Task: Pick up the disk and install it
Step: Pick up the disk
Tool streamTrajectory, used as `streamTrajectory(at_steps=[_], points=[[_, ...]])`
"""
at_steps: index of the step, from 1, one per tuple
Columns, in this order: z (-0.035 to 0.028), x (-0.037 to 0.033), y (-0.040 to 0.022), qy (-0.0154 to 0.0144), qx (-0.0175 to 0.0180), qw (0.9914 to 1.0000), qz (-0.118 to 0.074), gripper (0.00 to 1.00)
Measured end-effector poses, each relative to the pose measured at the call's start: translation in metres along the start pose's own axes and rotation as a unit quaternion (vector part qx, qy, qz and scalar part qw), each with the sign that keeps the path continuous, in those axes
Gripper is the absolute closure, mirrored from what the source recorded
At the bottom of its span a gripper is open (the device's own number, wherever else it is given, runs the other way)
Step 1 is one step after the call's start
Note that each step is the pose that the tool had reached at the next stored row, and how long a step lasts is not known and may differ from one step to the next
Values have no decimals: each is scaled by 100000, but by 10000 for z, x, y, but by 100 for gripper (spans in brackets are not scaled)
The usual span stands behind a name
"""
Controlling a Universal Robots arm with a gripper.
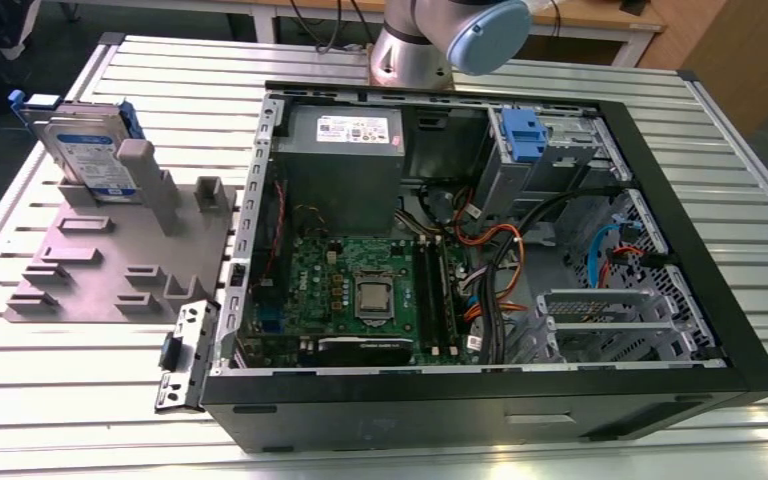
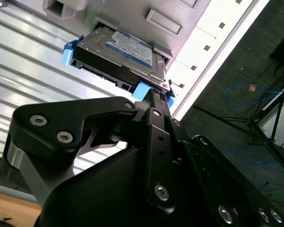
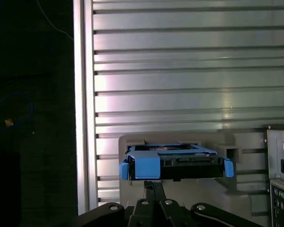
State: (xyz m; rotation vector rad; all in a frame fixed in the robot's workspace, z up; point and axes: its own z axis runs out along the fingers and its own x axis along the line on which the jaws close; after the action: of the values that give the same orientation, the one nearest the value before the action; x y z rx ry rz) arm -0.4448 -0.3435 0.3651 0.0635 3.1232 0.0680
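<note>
You have a slatted aluminium table (image 1: 91, 400) carrying a black, open-sided computer case (image 1: 491, 405) lying flat. On the exterior view's left of the case sits a grey moulded fixture plate with upright posts (image 1: 104, 270).

The disk, a flat silver hard drive with a white-and-blue label in a blue plastic carrier (image 1: 91, 150), stands on edge in a slot at the plate's upper-left corner as the exterior view shows it. It is well apart from the case and nothing touches it. Your black two-finger gripper (image 3: 153, 185) is closed on nothing, its tips pressed together. In the first wrist view it lines up with the disk's blue-framed edge but is not in contact with it.

As I judge it, these are the risks:
- **Closed tips:** brought in as they are, they would push the drive instead of straddling it, and could tip it or wedge it in the slot.
- **Tall grey post:** this post (image 1: 157, 190) stands just beside the drive, so an off-centre approach could strike it.
- **Skewed lift:** pulling at an angle could bind the carrier against the slot walls.
- **Orange cables:** inside the case, these cables (image 1: 491, 245) loop near the drive bays and could snag the carrier.

The drive's broad labelled face is upright and looks toward the exterior camera, and its exposed top edge runs side to side across that view. The posts hide its lower part, so you cannot tell whether the long axis lies along the table or stands vertical.
</note>
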Motion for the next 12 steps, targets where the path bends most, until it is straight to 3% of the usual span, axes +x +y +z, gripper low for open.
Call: streamTrajectory(at_steps=[5, 12], points=[[1, -1, 0, 184, -69, 99908, -4275, 89], [0, -1, -1, 377, -130, 99625, -8645, 89]])
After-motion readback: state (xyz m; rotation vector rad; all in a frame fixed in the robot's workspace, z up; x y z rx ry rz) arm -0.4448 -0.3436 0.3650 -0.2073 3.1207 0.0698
